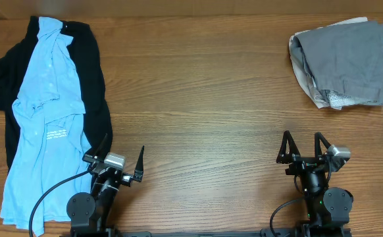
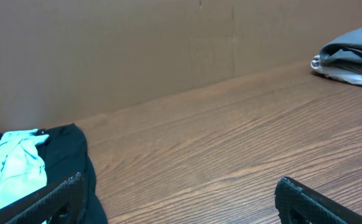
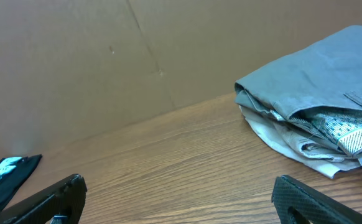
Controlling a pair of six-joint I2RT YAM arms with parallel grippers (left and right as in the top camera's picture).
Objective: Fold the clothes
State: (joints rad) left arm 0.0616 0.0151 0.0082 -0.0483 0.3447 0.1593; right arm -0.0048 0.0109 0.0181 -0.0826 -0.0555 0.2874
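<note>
A light blue shirt lies unfolded on top of a black garment at the left of the table; both show in the left wrist view. A stack of folded grey and white clothes sits at the back right and shows in the right wrist view and the left wrist view. My left gripper is open and empty near the front edge, beside the black garment. My right gripper is open and empty at the front right, well short of the folded stack.
The wooden table runs between the two piles. A brown cardboard wall stands along the far side. Black cables run from the left arm over the blue shirt's lower part.
</note>
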